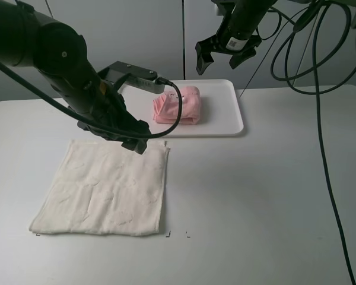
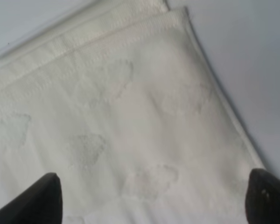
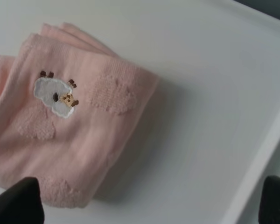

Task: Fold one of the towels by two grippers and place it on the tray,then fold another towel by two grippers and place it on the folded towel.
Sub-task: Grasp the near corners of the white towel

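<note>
Right end effector (image 1: pixel 221 59) camera alone shows embroidered sheep (image 3: pixel 56 95).

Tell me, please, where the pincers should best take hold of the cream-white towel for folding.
Probably at its two far corners, on the hemmed edge nearest the tray, coming straight down from above. The cream-white towel lies flat and spread on the table, so only an edge can be pinched up. The left pincer hangs open over that edge.

Soft, even light fills the scene; the pink towel (image 3: pixel 70 135) throws a diffuse shadow onto the tray (image 3: pixel 200 93). Both wrist views are slightly soft, dark fingertips (image 2: pixel 37 200) blurred at the frame edge.
</note>
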Available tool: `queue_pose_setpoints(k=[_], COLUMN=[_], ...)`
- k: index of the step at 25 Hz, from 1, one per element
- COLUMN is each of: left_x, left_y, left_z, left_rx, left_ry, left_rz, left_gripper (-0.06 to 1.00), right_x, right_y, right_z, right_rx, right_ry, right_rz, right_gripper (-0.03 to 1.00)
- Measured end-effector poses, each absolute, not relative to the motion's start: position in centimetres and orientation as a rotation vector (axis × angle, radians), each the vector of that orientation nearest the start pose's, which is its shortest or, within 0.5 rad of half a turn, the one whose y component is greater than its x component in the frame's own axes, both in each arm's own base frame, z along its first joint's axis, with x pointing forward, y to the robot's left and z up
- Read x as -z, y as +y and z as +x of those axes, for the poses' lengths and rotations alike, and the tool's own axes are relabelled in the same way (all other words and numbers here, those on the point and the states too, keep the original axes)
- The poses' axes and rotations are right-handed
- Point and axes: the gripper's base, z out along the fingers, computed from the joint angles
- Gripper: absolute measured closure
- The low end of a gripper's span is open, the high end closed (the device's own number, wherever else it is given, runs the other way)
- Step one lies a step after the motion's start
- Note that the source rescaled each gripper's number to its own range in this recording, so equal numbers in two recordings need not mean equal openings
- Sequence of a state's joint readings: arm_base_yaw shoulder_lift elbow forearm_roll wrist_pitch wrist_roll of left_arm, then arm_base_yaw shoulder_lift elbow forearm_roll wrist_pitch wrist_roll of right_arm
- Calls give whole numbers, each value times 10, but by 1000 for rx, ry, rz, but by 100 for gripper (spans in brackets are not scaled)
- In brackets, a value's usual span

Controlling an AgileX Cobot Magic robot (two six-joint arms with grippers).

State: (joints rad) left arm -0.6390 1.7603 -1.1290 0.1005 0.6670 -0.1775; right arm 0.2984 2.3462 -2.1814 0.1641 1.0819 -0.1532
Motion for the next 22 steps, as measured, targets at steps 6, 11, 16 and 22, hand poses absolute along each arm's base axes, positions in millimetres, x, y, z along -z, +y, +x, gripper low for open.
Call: queue_pose_setpoints(k=[6,11,16,22], left_x=[-211,-215,-211,-207], left_y=[-190,-174,-152,-112], left_z=[273,257,241,233], left_rx=[16,-49,-79,-130], left_ry=[2658,2668,2703,2785], left_rz=[785,821,804,842], left_gripper=[-5,-5,-5,-5], right_x=[-242,-253,-253,-238], right_y=[157,151,143,135], right_z=[465,434,394,354], right_rx=[-254,-306,-364,-402], right_ry=[2692,2706,2688,2693], right_rz=[-577,-621,-657,-785], right_gripper=[-3,-3,-3,-3])
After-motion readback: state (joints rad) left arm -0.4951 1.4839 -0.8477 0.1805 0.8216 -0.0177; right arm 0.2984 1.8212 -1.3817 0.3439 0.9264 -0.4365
